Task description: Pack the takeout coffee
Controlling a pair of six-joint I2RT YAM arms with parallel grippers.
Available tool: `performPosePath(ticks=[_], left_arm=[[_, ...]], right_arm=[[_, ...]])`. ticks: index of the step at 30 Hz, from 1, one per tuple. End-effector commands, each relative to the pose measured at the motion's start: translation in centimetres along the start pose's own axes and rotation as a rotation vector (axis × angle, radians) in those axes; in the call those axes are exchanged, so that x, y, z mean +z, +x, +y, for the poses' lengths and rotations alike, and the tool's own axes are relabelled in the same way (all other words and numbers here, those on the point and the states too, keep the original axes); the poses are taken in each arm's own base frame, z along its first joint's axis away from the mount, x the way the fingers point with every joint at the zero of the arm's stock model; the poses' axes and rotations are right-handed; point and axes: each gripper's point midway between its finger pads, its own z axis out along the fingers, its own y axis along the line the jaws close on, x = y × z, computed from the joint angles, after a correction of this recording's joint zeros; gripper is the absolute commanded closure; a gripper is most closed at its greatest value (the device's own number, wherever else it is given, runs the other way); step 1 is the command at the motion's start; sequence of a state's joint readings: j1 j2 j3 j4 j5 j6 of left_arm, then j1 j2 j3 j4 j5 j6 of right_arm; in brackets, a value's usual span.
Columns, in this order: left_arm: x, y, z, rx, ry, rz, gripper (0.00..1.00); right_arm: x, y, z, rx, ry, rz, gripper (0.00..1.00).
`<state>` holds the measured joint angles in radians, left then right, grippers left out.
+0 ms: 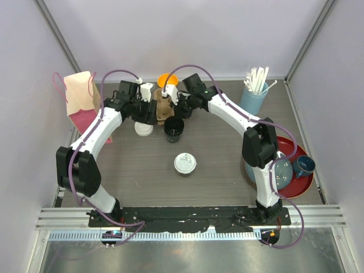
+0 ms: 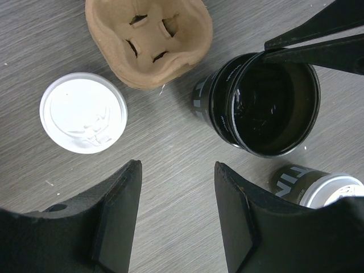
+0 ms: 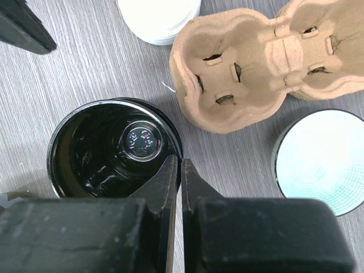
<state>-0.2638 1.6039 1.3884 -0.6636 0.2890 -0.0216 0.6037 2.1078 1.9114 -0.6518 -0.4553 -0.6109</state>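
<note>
A lidless black coffee cup (image 1: 174, 129) (image 2: 264, 105) (image 3: 108, 151) stands mid-table. My right gripper (image 1: 178, 116) (image 3: 181, 162) is shut on its rim, one finger inside the wall and one outside. A loose white lid (image 1: 144, 129) (image 2: 83, 112) lies to the left of that cup. A second black cup with its white lid on (image 1: 185, 163) (image 2: 321, 185) stands nearer the arms' bases. A brown cardboard cup carrier (image 1: 162, 111) (image 2: 149, 40) (image 3: 261, 62) lies just behind them. My left gripper (image 1: 149, 112) (image 2: 177, 165) hangs open over bare table between the lid and the open cup, holding nothing.
A tan and pink paper bag (image 1: 79, 96) stands at the far left. An orange bowl (image 1: 166, 79) sits behind the carrier. A blue tumbler of straws (image 1: 254, 94) is at the far right. A dark blue mug (image 1: 301, 165) rests on a red tray (image 1: 298, 185). A pale round ribbed dish (image 3: 321, 162) lies beside the carrier.
</note>
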Motion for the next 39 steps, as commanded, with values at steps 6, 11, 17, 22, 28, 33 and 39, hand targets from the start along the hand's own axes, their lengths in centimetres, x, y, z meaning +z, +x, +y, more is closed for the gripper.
performPosePath(ticks=[6,11,17,22,28,33,39], left_arm=[[0.8,-0.2,-0.8,-0.014,0.059,0.013,0.44],[2.1,-0.2,-2.0,-0.096,0.136,0.008,0.51],[3.5,0.2,-3.4,-0.206,0.260,0.020,0.59],[4.2,0.8,-3.4,-0.242,0.287,0.045,0.62],[4.6,1.3,-3.6,-0.246,0.302,0.064,0.63],[4.5,1.1,-3.5,-0.243,0.303,0.056,0.63],[4.4,1.1,-3.5,-0.237,0.303,0.056,0.62]], right_arm=[[-2.8,-3.7,-0.7,-0.022,0.053,-0.091,0.98],[-2.3,-3.0,-0.6,-0.001,0.044,-0.080,0.97],[-2.0,-2.2,-0.7,0.037,0.040,-0.091,0.96],[-2.1,-2.6,-0.6,0.046,0.032,-0.124,0.93],[-2.4,-3.3,-0.7,0.048,0.042,-0.146,0.85],[-2.6,-3.7,-0.9,0.040,0.052,-0.160,0.85],[-2.3,-3.2,-0.9,0.040,0.050,-0.146,0.78]])
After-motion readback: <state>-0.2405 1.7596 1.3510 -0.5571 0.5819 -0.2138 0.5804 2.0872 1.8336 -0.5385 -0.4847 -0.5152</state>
